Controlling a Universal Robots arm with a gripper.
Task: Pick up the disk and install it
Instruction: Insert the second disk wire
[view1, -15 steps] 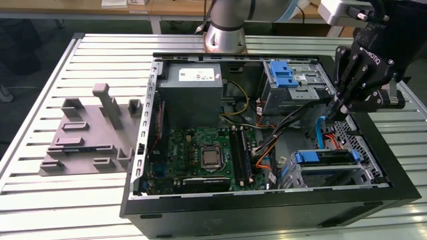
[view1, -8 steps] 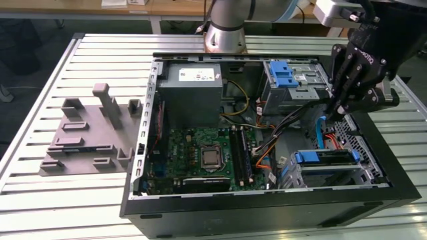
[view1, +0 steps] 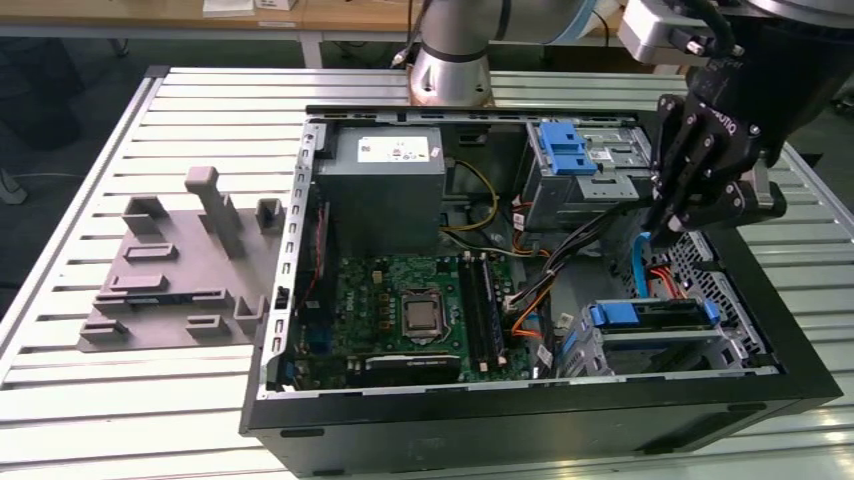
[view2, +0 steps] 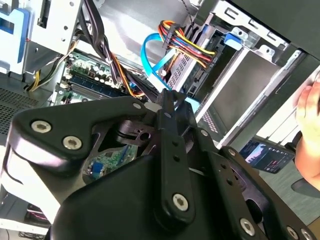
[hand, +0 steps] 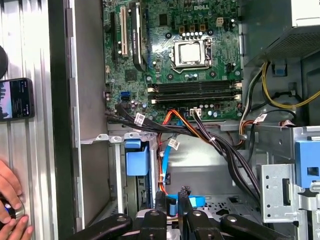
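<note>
**Gripper low inside the open computer case, disk seated in the drive cage**

Slatted metal tabletop (view1: 80, 400) carries an open computer case (view1: 534, 425) lying on its side, with a grey slotted fixture block (view1: 180, 265) on the table at the exterior view's left, apart from the case. Inside the case lie the green motherboard (view1: 400, 310) and, beyond it, the grey power supply (view1: 387, 185).

The disk (view1: 654, 315) sits in the drive cage (view1: 667, 345) at the corner of the case nearest the camera on the exterior view's right. Its long axis runs across the exterior view from left to right. The blue caddy end faces the motherboard, and the silver body reaches away from it into the cage. In the first wrist view the same blue caddy end (hand: 136, 160) shows at the mouth of the cage, just below the bundle of black cables (hand: 165, 131).

The gripper (view1: 661, 232) hangs down inside the case, beyond the disk and apart from it, beside a light blue ribbon cable (view1: 645, 265). In the first wrist view the gripper (hand: 171, 200) has a piece of that blue cable (hand: 192, 201) right at its tip. Whether it is spread, pressed together or pinching the cable cannot be told.

Outside the case wall, a person's hand (hand: 10, 200) rests on the table near a phone (hand: 15, 98).
</note>
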